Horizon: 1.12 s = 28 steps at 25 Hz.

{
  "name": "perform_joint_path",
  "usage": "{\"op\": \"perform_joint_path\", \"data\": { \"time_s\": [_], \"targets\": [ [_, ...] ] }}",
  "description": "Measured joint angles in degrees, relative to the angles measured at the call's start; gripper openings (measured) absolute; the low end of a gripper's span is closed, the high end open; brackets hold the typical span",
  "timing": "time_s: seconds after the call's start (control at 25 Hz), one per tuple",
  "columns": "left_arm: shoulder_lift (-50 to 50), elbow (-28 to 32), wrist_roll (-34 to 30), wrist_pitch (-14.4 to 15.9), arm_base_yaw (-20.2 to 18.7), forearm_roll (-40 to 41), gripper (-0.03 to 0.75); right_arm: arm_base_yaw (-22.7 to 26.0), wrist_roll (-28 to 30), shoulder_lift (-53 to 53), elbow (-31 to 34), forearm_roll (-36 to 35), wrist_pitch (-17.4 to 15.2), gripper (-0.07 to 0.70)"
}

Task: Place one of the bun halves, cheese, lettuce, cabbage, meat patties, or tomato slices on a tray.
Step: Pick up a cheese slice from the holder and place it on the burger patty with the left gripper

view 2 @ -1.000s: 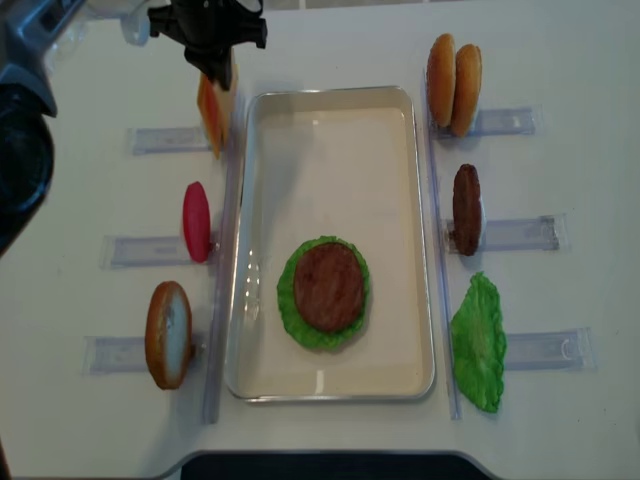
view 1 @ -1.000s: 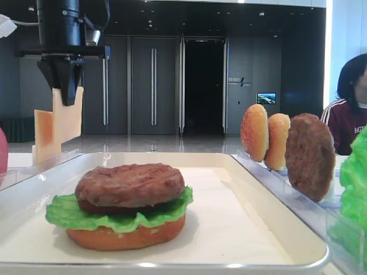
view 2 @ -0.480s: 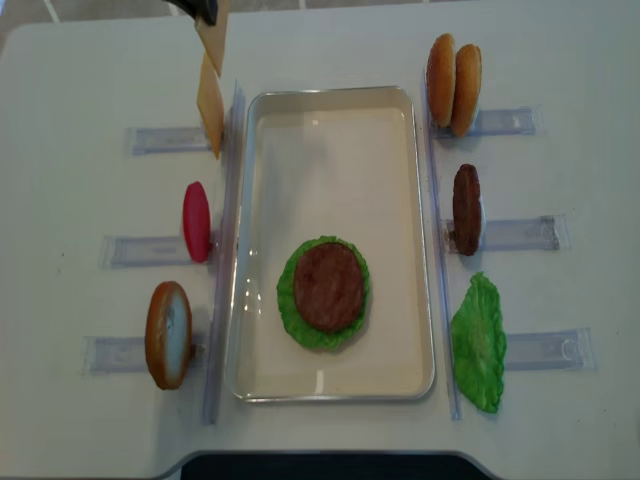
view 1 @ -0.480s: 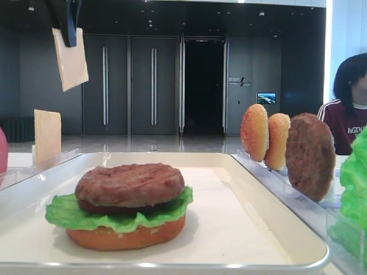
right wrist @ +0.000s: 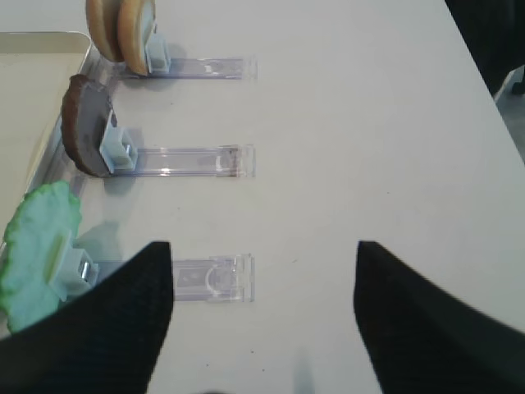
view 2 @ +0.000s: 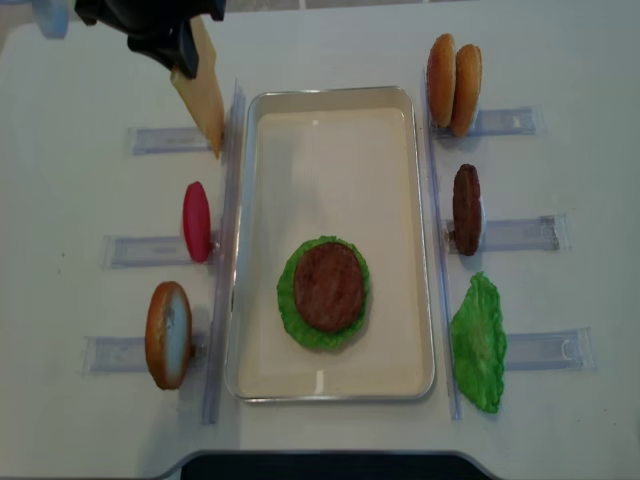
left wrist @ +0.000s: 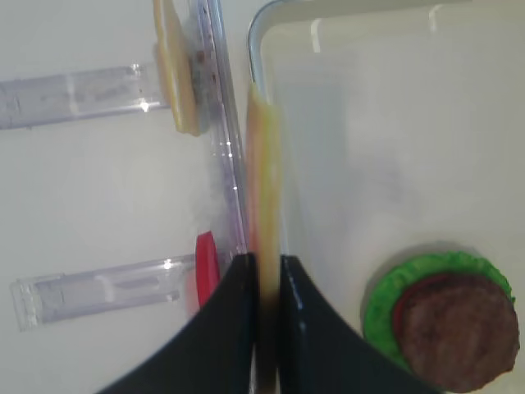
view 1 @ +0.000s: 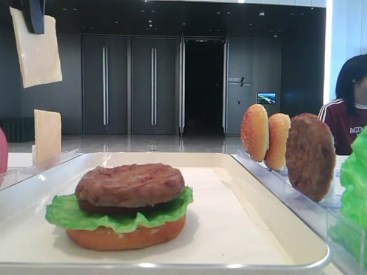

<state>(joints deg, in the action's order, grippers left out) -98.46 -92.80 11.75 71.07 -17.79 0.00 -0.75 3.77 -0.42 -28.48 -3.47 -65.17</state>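
Had left end effector clamped on cheese, lifted off rack. Next IMO: carry over tray, drop onto patty.

The left gripper hangs high at the far left of the scene, fingers pointing down. Its two dark fingers are closed tight on the top edge of a cheese slice, which dangles below them. In the top-down view the gripper's black body sits at the far left corner; in the low front view only its tip shows at the upper left edge. The right gripper is high at the near right, its dark fingers spread wide apart, holding nothing.
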Motion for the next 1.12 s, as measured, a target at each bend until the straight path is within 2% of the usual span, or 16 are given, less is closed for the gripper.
{"op": "perform_joint_path", "data": {
  "time_s": [0.2, 0.36, 0.48, 0.6, 0.68, 0.88, 1.12],
  "targets": [
    [3.98, 5.22, 0.12, 0.00, 0.00, -5.03, 0.036, 0.00, 0.00, 0.00, 0.00, 0.00, 0.00, 0.479],
    [5.73, 6.42, -0.32, 0.00, 0.00, -6.83, 0.036, 0.00, 0.00, 0.00, 0.00, -0.02, 0.00, 0.479],
    [6.33, 6.92, -1.67, -0.05, 0.00, -9.33, 0.036, 0.00, 0.00, 0.00, 0.00, -0.13, 0.00, 0.479],
    [7.37, 10.41, -3.89, -0.56, 0.00, -13.95, 0.036, 0.00, 0.00, 0.00, 0.00, -0.13, 0.00, 0.479],
    [9.06, 15.11, -4.43, -3.47, 0.00, -16.01, 0.036, 0.00, 0.00, 0.00, 0.00, -0.13, 0.00, 0.479],
    [13.65, 26.97, -7.33, -13.89, 0.00, -22.25, 0.036, 0.00, 0.00, 0.00, 0.00, -0.15, 0.00, 0.479],
    [14.19, 37.60, -17.52, -21.31, -0.05, -36.13, 0.036, 0.00, 0.00, 0.00, 0.00, -0.15, 0.00, 0.479]
  ]
}}
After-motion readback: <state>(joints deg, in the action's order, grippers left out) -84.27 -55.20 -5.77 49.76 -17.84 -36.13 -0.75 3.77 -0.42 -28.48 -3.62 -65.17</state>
